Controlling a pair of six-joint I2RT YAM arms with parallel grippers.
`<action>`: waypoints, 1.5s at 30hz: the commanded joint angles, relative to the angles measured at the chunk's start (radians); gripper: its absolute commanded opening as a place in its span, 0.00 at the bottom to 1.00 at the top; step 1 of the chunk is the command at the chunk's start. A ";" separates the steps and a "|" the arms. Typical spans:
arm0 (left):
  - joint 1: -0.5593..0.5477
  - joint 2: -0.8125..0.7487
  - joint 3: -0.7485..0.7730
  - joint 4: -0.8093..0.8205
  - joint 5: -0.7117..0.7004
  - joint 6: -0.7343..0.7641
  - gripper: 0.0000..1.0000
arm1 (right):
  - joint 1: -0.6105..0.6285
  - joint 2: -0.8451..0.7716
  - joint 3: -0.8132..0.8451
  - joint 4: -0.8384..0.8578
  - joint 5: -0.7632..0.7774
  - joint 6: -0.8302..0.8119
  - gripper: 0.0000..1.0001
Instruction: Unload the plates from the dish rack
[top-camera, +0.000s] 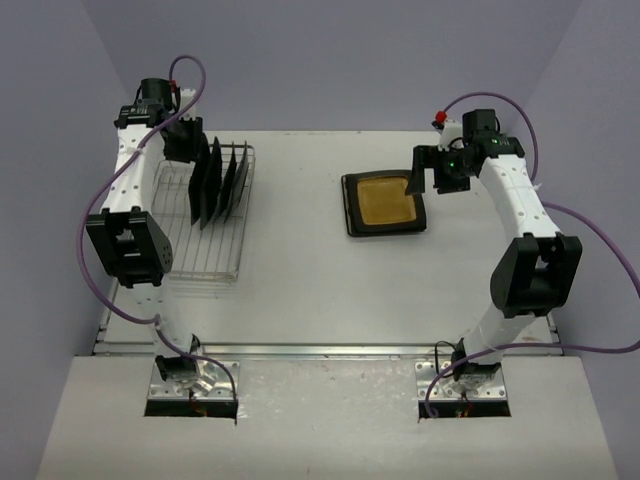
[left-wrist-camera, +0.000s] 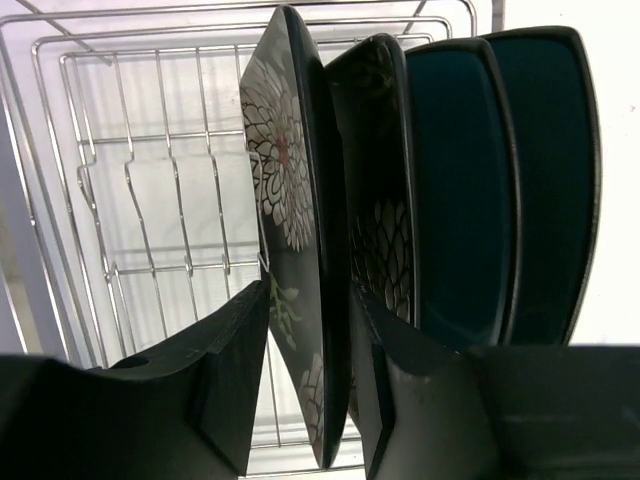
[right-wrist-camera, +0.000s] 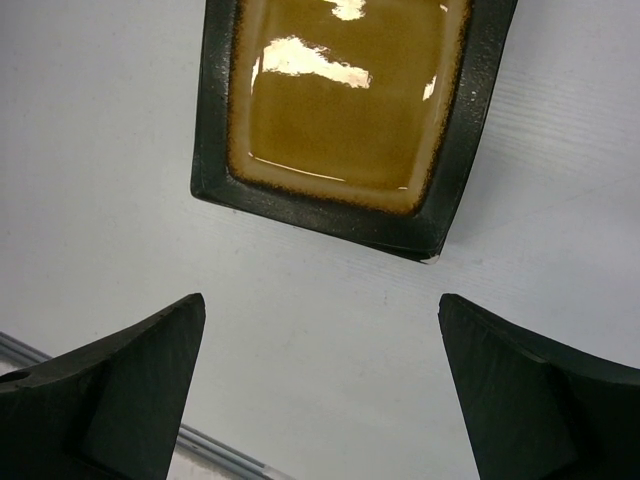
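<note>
The silver wire dish rack (top-camera: 200, 250) (left-wrist-camera: 130, 150) stands at the left and holds several dark plates on edge (top-camera: 222, 180). The leftmost one is a floral plate (left-wrist-camera: 290, 180); beside it stand another floral plate (left-wrist-camera: 380, 200) and two teal plates (left-wrist-camera: 455, 190). My left gripper (top-camera: 190, 150) (left-wrist-camera: 310, 290) reaches down onto the floral plate's rim, one finger on each face, closing on it. A brown-glazed square plate (top-camera: 383, 203) (right-wrist-camera: 340, 100) lies flat on the table at the right. My right gripper (top-camera: 422, 180) (right-wrist-camera: 320, 310) hovers open by its right edge, holding nothing.
The rack's near half (top-camera: 205, 255) holds no plates, only bare wires. The white table (top-camera: 300, 270) ends in a metal strip (top-camera: 330, 350) in front of the arm bases. Purple cables loop beside both arms.
</note>
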 joint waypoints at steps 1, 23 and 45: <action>0.008 0.040 -0.019 0.021 0.040 0.026 0.35 | -0.001 -0.048 0.000 0.029 -0.020 -0.004 0.99; 0.036 -0.036 0.191 -0.065 0.189 -0.019 0.00 | -0.001 -0.063 0.015 -0.003 -0.130 0.032 0.99; -0.253 -0.915 -0.574 0.510 0.285 0.918 0.00 | -0.001 -0.114 0.083 0.002 -0.412 0.103 0.99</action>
